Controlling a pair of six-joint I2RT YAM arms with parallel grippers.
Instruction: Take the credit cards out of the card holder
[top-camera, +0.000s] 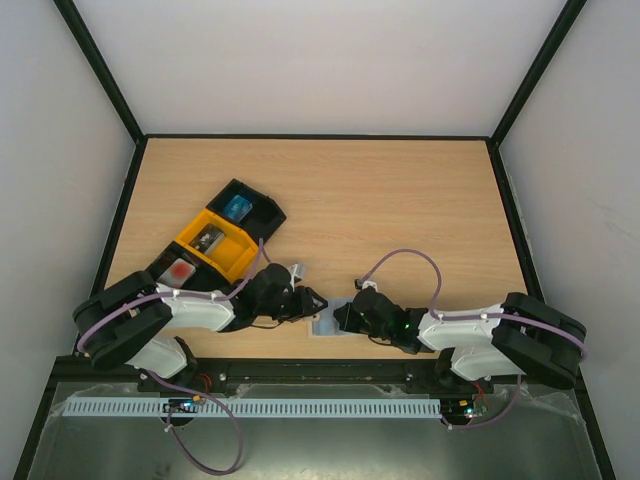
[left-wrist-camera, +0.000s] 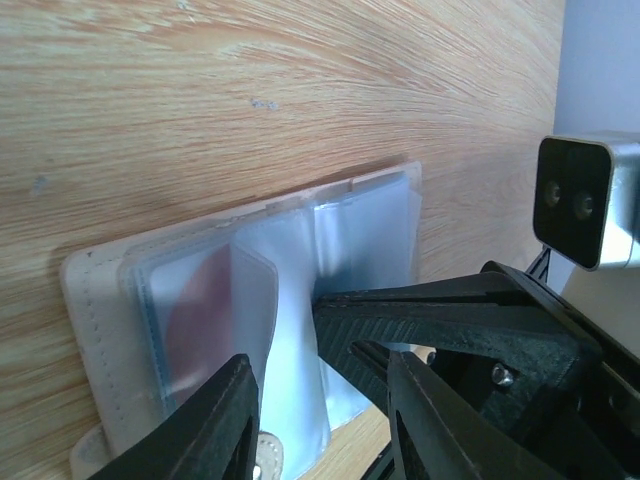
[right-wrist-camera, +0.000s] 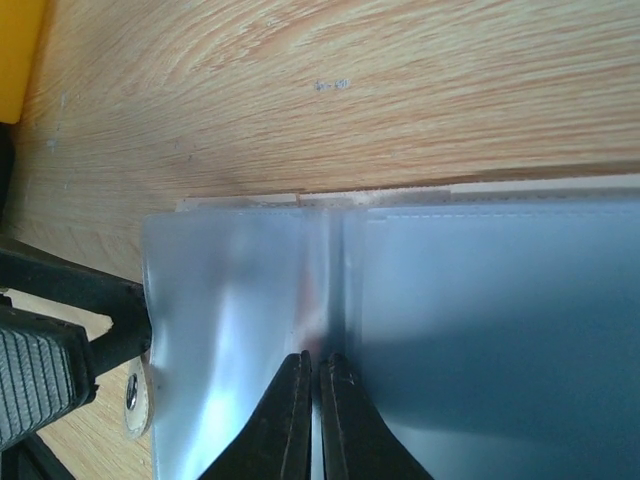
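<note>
The left gripper (left-wrist-camera: 320, 362) sits closest in its wrist view. Its black fingers (left-wrist-camera: 215, 425) stand partly apart, and a loose clear plastic leaf rises between them without being pinched. Just beyond lies the card holder (left-wrist-camera: 105, 300), a flat pale blue-grey wallet with a stitched beige border. It is opened flat on the light wooden table (left-wrist-camera: 250, 80), near the front edge between the two arms. A bright red credit card (left-wrist-camera: 195, 315) shows dimly through one cloudy sleeve and is still inside it.

From the right, the right gripper (right-wrist-camera: 318, 362) reaches over the sleeves. Its slim black fingers are pressed together on a fold of the holder's clear plastic. The beige tab (right-wrist-camera: 135, 395), with its metal snap, pokes out at the left of that view.

Farther back and to the left, well apart from the wallet, stands a black-and-yellow compartment tray (top-camera: 215, 262). A small bright blue item (top-camera: 237, 207) lies in its far black section.
</note>
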